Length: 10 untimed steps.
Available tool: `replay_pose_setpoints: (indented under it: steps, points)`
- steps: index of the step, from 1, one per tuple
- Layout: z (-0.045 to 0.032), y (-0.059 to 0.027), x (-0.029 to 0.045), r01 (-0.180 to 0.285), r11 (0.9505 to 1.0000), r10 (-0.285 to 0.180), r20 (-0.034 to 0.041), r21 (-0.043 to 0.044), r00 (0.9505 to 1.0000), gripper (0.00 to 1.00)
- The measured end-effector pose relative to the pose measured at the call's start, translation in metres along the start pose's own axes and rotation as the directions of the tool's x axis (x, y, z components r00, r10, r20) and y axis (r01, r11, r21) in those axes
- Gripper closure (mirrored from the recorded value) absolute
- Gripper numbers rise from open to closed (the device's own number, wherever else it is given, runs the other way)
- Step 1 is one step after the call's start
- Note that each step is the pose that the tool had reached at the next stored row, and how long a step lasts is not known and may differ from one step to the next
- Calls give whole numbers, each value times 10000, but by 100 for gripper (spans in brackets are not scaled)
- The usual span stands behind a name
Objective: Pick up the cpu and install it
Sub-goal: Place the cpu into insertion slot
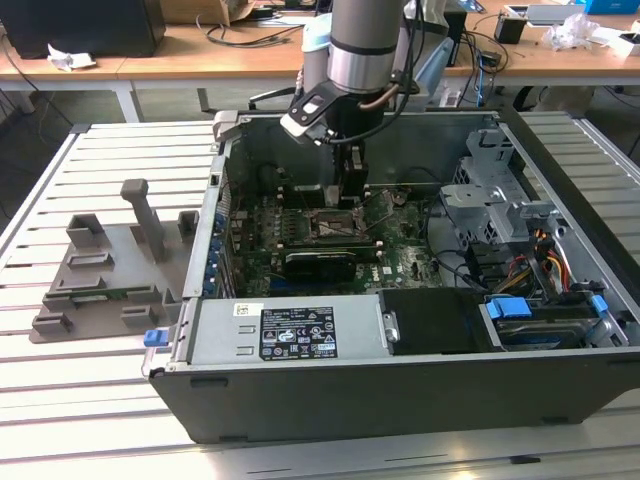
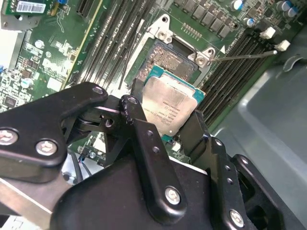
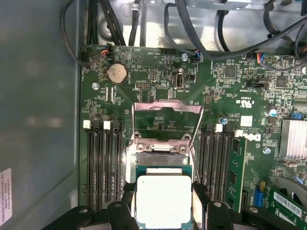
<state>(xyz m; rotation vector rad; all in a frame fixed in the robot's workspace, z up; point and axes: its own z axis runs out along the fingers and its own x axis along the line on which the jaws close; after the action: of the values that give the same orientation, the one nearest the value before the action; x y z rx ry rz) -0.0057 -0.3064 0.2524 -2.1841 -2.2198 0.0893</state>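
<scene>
Inside the open computer case [image 1: 400, 400], above the green motherboard [image 1: 405, 258], the arm [image 1: 362, 45] hangs with its jaws drawn narrow on the cpu [image 2: 171, 106]. They pinch it at two opposite edges, so the chip sits flat between them with its dull silver top facing up and a thin green rim showing around it. In both wrist views the cpu lies just over the near part of the open socket [image 3: 158, 160] and covers some of it. Whether it touches the socket cannot be told. The socket's metal frame [image 3: 165, 103] stands tipped back beyond the chip. Long dark memory slots [image 3: 103, 163] run along both sides, and a round coin battery [image 3: 116, 73] sits farther off on the board.

The case lies on its side on a pale slatted metal table [image 1: 90, 160]. A labelled power supply box [image 1: 290, 335] sits along its near wall, with a drive cage [image 1: 500, 200] at the exterior view's right. On the table beside the case, at the exterior view's left, rests a grey plastic plate [image 1: 100, 275] with upright posts. Behind stand wooden tables [image 1: 180, 55] strewn with cables and crumpled paper.
</scene>
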Motion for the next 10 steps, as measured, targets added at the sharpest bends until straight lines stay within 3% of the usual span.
replay_pose_setpoints:
  steps: [4, 10]
  points:
    - [19, -46, 1, -1, 10000, 1, 70, 2, 10000, 45]
    - [24, -60, 1, -1, 10000, 1, 74, 2, 10000, 45]
